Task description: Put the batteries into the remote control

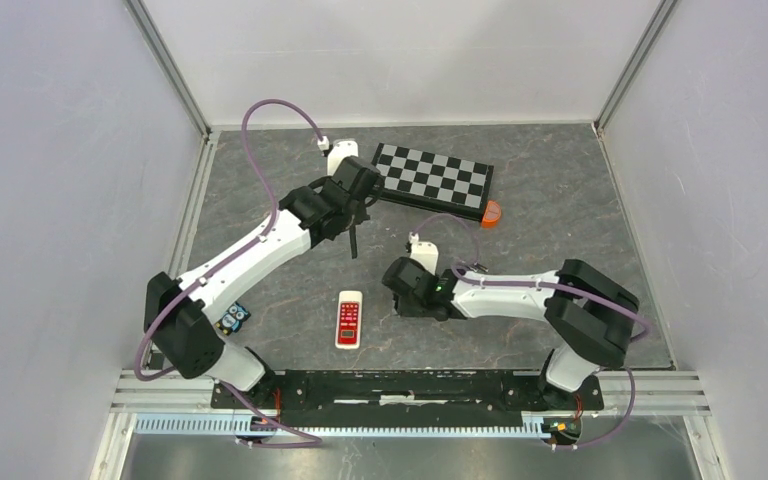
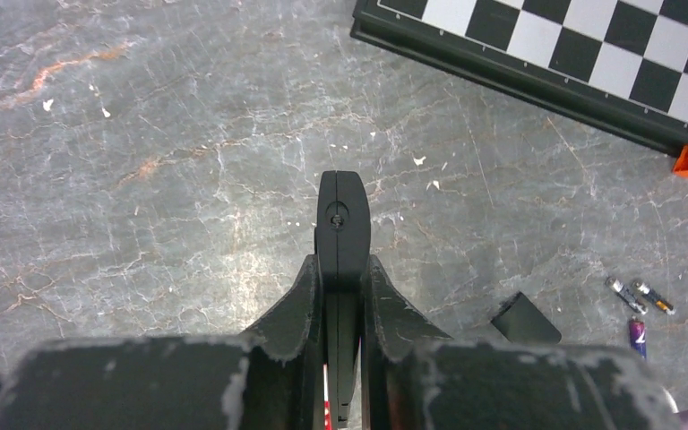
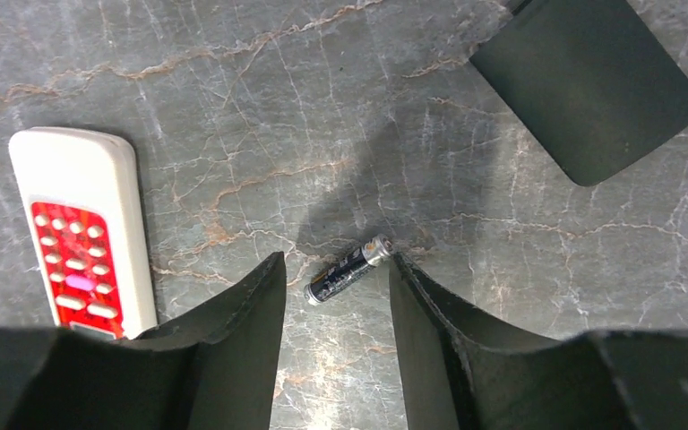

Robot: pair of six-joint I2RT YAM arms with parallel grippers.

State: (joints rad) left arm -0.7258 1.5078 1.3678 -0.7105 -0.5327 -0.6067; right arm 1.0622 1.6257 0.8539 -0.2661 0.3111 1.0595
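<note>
The right gripper stands spread astride one battery lying flat near the centre of the table, near the white remote. The cell is probably light, stiff and smooth, and likely to roll: pinch it across mid-barrel. The left gripper pinches a slim black part; the table edges are well apart, leaving open room.

Tabletop marble-look, smooth w/ slight sheen, white remote glossy plastic, battery shiny wrap, metal end, black piece matt plastic.

Overhead, the remote lies lower centre on the worktop, the board upper centre. A battery lies right of the remote, between the fingers of the right claw.
</note>
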